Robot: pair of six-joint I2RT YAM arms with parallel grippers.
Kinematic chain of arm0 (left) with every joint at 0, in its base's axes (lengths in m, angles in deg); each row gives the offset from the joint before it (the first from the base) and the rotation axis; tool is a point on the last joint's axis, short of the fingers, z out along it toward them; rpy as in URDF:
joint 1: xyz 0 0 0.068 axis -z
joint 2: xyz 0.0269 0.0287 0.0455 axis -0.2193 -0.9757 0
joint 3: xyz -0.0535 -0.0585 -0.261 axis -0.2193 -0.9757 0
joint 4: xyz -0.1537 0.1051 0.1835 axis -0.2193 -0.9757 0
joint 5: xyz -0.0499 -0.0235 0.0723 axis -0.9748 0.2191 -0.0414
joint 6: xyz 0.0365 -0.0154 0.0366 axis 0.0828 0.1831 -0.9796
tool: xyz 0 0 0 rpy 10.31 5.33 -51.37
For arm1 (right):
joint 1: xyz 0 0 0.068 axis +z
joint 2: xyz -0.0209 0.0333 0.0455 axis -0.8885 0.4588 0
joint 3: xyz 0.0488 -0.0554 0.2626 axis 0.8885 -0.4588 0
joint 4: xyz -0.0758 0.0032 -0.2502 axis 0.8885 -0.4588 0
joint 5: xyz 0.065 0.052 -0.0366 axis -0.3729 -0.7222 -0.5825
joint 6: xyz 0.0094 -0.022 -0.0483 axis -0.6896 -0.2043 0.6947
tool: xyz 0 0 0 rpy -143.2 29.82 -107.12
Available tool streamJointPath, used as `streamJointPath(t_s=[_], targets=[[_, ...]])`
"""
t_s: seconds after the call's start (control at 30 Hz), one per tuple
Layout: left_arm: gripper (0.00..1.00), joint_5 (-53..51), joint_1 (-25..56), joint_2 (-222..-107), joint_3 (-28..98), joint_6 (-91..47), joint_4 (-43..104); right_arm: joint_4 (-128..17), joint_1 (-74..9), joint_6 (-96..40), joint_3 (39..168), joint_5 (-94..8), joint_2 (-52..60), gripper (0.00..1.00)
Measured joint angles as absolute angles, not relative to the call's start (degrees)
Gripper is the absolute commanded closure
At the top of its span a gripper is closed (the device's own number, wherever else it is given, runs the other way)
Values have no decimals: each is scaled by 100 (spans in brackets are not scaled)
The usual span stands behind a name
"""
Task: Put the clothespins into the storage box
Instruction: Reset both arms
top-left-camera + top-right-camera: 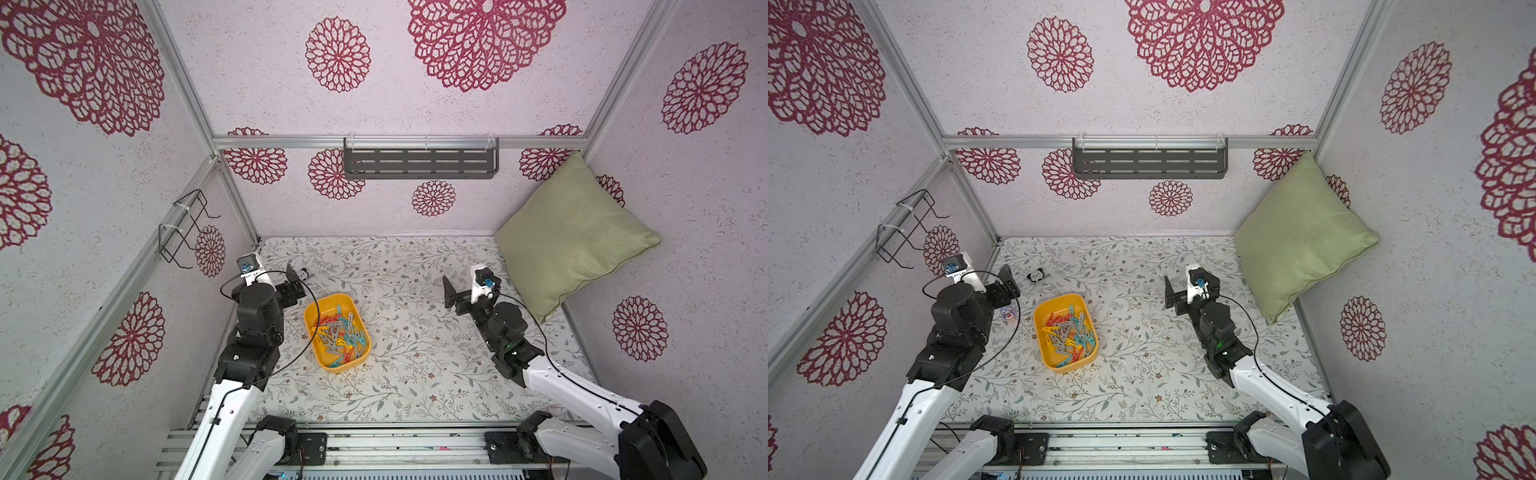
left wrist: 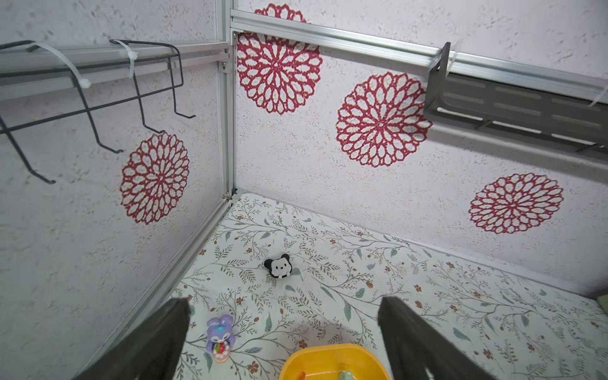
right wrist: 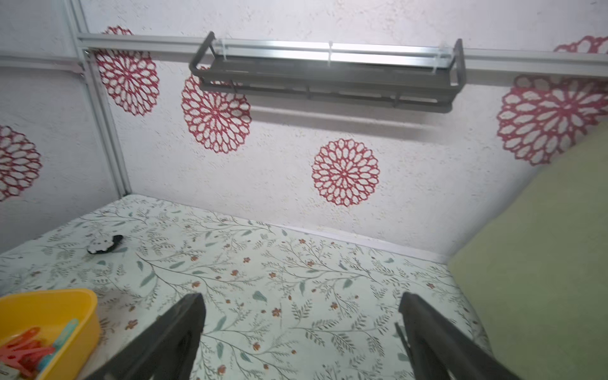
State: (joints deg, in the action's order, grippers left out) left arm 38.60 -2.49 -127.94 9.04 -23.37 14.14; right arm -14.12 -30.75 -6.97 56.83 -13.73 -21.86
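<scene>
Stretching between storage box [image 1: 338, 365] and pillow [image 1: 573, 237]: bare floral mat [image 1: 415, 332].

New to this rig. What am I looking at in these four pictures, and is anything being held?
The left arm and right arm are robot arms mounted at the near edge of a flower-print table. Two pictures look down from one overhead stereo camera, so they nearly match. The other two come from a camera on each wrist, looking out between the dark fingers. The left gripper and right gripper are both open and hold nothing. On the table: a yellow storage box with a pile of coloured clothespins, a panda toy, a purple plush figure, and a green cushion leaning against the wall.
</scene>
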Motion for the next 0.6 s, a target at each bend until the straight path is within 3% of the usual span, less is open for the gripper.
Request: streamJointPath(t_s=[0.33,0.6], targets=[[3,4598,-656,-13714,-1089,-2688,3287,-549,-4290,-645,4671,-595,-1532,1],[3,4489,-1281,-14772,-1638,-2702,4738,-208,-4648,-675,4396,-245,-719,1]])
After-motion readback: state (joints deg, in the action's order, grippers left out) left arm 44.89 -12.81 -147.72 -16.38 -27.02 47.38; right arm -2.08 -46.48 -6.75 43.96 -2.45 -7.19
